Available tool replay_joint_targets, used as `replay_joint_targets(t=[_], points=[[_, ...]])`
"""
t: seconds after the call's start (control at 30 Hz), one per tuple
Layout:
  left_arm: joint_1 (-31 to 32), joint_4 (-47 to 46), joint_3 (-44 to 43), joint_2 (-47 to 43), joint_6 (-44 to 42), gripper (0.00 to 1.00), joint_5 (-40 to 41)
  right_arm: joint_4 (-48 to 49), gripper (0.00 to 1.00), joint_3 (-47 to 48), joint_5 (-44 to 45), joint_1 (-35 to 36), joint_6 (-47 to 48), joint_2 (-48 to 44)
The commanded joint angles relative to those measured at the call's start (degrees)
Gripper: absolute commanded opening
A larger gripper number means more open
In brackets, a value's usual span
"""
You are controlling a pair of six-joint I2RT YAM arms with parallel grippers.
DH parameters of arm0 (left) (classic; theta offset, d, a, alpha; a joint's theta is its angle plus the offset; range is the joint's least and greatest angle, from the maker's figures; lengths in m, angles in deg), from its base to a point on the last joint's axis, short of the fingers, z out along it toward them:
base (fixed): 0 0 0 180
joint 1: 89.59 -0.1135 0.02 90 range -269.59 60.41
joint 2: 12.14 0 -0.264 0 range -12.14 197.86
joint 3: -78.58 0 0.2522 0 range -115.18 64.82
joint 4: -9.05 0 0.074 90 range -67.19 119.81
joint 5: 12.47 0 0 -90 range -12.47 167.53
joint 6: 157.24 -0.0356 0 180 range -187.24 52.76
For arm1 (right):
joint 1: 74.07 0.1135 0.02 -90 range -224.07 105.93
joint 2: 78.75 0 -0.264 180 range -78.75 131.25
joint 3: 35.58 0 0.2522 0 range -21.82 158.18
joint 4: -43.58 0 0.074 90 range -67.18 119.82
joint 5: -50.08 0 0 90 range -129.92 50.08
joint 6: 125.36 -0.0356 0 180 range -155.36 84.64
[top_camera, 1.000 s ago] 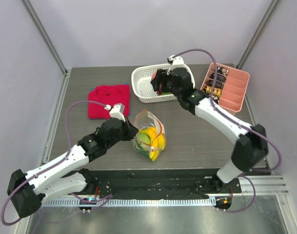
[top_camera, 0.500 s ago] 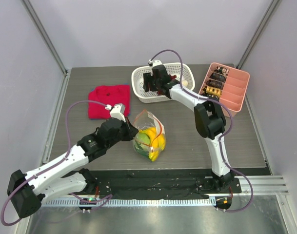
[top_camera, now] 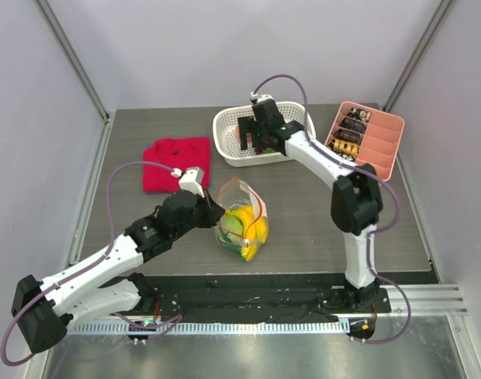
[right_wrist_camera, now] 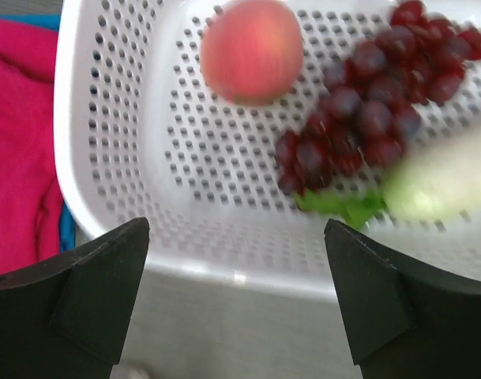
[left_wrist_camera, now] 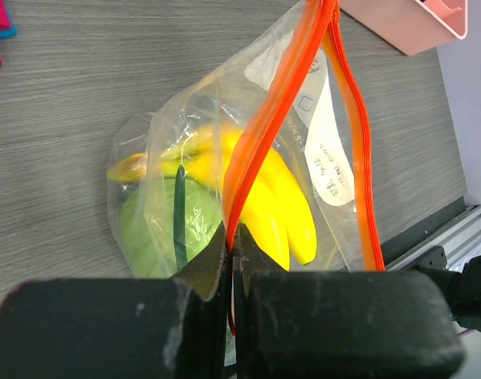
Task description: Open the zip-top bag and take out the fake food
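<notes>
Left wrist: L gripper pinched shut on zip strip of bag. R gripper wide open, empty, above basket w/ peach, grapes, maybe radish (blurred).

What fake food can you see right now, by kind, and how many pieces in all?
pink-red fruit: 1, in the white basket
dark red grape bunch: 1, in the basket
white radish-like piece: 1, in the basket
banana bunch: 1, in the zip-top bag
green round piece: 1, in the bag
Total: 5 that show; anything deeper in the bag is hidden.
</notes>
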Motion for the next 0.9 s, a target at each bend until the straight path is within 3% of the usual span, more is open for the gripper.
replay_joint_targets(t=[0.0, 0.13, 0.23, 0.27, 0.3, 0.43, 0.73, 0.87], points=[[0.2, -1.1, -2.0, -0.8, -1.1, 0.00, -0.1, -6.4, 0.93, -11.3, 7.0, 3.5, -6.4, -21.3], [0.2, -2.2, -2.0, -0.3, -0.9, 0.00, -1.1, -9.3, 0.83, -23.1, 13.2, 11.7, -8.9, -35.9], [0.2, -3.0, -2.1, 0.5, -0.5, 0.00, -1.9, -11.0, 0.70, -28.8, 12.3, 18.5, -12.1, -43.3], [0.2, -3.6, -2.1, 1.2, -0.4, 0.00, -2.5, -11.0, 0.58, -29.7, 11.2, 19.8, -12.9, -44.5], [0.2, -3.8, -2.3, 1.5, -0.2, 0.00, -2.6, -10.7, 0.54, -31.2, 10.1, 23.2, -13.5, -45.7], [0.3, -3.9, -2.3, 1.5, 0.5, 0.00, -2.6, -9.9, 0.49, -32.8, 8.5, 28.8, -14.6, -44.8], [0.2, -1.0, -1.6, -2.3, 1.1, 0.00, -0.4, -3.6, 0.46, -37.8, 6.5, 29.2, -17.2, -37.9], [0.2, -1.8, -1.3, -2.0, 1.8, 0.00, -1.5, -4.4, 0.37, -38.0, 9.1, 29.3, -17.3, -33.1]])
